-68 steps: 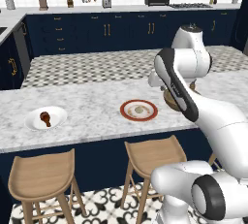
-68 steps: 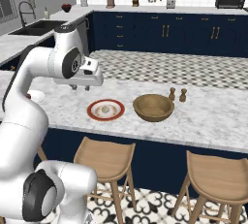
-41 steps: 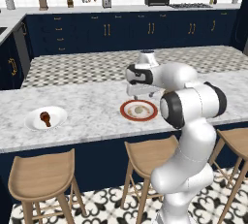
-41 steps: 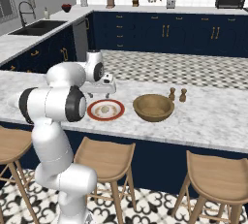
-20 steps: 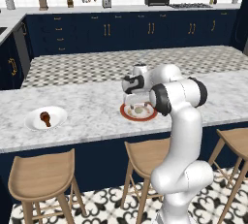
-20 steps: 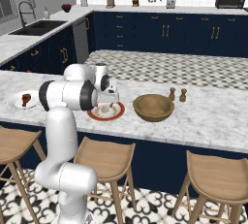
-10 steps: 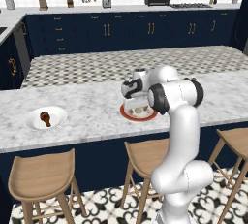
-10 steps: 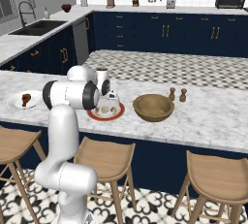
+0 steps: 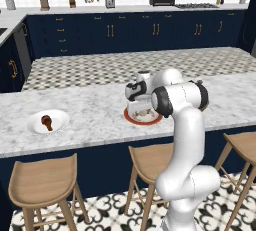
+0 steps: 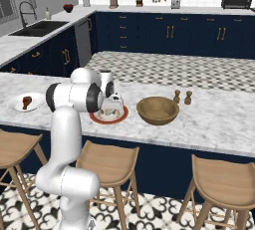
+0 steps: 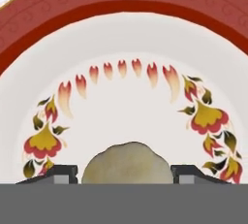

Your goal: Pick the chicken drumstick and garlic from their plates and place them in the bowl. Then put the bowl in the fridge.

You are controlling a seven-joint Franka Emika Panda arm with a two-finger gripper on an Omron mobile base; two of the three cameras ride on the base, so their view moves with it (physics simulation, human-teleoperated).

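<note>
Down at the red-rimmed plate (image 11: 121, 24), the gripper (image 11: 125, 171) stands spread, one dark fingertip (image 11: 60, 173) at nine o'clock of the garlic (image 11: 127, 165) and the other at three o'clock, neither visibly pressing it. The bulb lies on the plate's cream middle, toward six o'clock in the hand view, with the painted flowers ringing it. From the left base view the hand (image 9: 136, 106) hangs low over that plate (image 9: 131, 119) on the marble counter (image 9: 90, 105).

Garlic is light and firm under a papery, slightly slick skin, so I judge it will take a moderate squeeze; its lobed sides suit a hold across the widest girth, low enough not to pop upward.

At three o'clock of the plate in the right base view waits the wooden bowl (image 10: 158, 110). Well away at nine o'clock sits the white plate (image 10: 15, 105) bearing the chicken drumstick (image 10: 26, 101).
</note>
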